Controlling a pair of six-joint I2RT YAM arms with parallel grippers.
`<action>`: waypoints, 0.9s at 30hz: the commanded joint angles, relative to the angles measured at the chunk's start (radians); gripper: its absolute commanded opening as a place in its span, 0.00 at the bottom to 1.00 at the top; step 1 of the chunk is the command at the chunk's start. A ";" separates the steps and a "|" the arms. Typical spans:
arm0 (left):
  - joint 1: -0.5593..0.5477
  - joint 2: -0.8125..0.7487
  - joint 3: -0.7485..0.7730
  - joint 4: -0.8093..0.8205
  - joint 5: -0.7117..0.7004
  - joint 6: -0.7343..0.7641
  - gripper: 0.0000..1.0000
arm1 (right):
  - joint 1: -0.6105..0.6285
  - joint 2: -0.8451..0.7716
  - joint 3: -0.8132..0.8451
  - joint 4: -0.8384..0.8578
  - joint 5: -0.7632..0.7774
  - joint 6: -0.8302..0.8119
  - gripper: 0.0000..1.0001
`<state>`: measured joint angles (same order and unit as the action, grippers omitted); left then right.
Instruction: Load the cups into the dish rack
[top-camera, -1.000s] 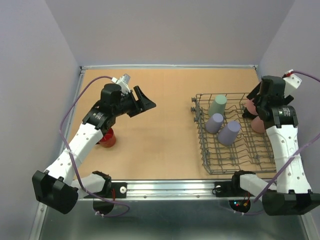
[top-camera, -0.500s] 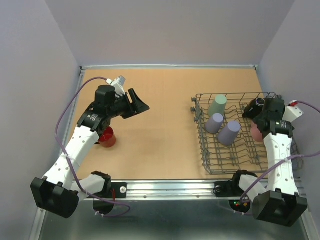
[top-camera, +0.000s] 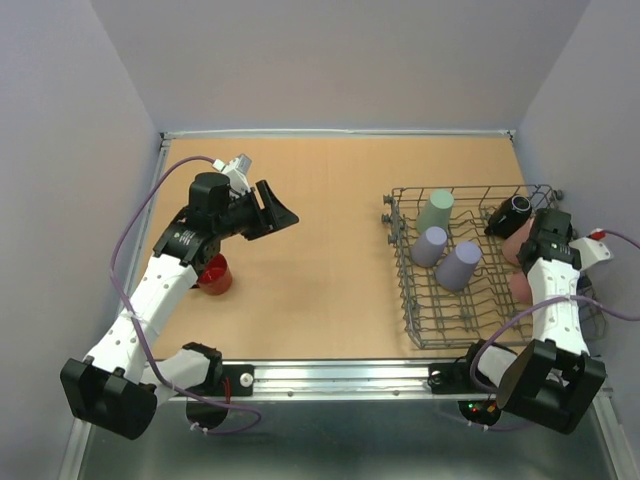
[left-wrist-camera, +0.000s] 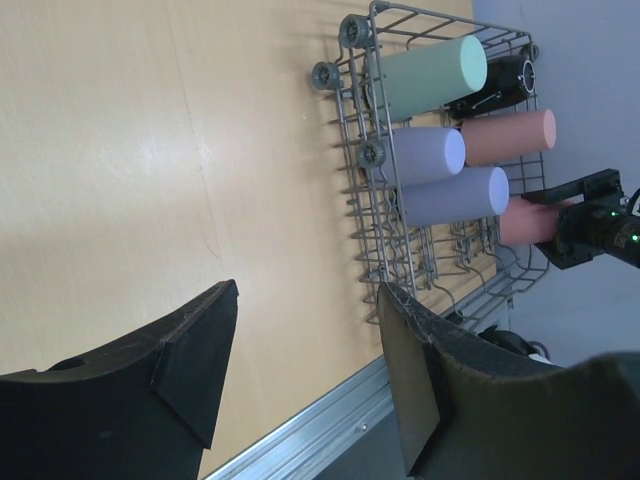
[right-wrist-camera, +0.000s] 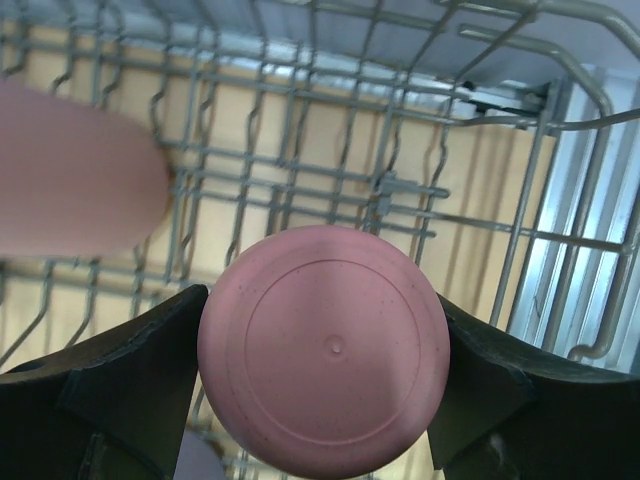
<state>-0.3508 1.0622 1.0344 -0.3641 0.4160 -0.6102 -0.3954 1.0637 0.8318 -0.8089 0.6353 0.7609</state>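
The grey wire dish rack (top-camera: 412, 300) holds a sage-green cup (top-camera: 435, 211), two lavender cups (top-camera: 430, 245) (top-camera: 459, 264) and a dark mug (top-camera: 510, 213), all standing on end. My right gripper (right-wrist-camera: 325, 345) is shut on a pink cup (right-wrist-camera: 325, 400) over the rack's floor, with the cup's base facing the wrist camera. A second pink cup (right-wrist-camera: 70, 180) stands beside it. A red mug (top-camera: 214, 275) stands on the table, partly under my left arm. My left gripper (top-camera: 278, 212) hangs open and empty, beyond and to the right of the mug.
The rack's raised right rim (right-wrist-camera: 590, 60) is close beside the held cup. A metal rail (top-camera: 330, 375) runs along the table's near edge. Walls close in the table on the left, back and right.
My right arm has drawn back toward the near edge with the pink cup, uncovering the dark mug. My left gripper has shifted slightly left and its jaws have narrowed a little.
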 joint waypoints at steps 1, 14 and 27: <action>-0.002 -0.018 -0.001 0.013 0.024 0.015 0.68 | -0.046 0.010 -0.057 0.096 0.101 0.070 0.00; -0.002 -0.025 0.004 0.011 0.010 0.021 0.66 | -0.071 0.073 -0.137 0.249 0.256 0.181 0.00; 0.003 -0.015 -0.030 0.030 0.009 0.023 0.65 | -0.091 0.214 -0.117 0.344 0.218 0.183 0.00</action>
<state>-0.3515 1.0626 1.0187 -0.3653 0.4171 -0.6067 -0.4782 1.2697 0.7044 -0.5259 0.8463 0.9161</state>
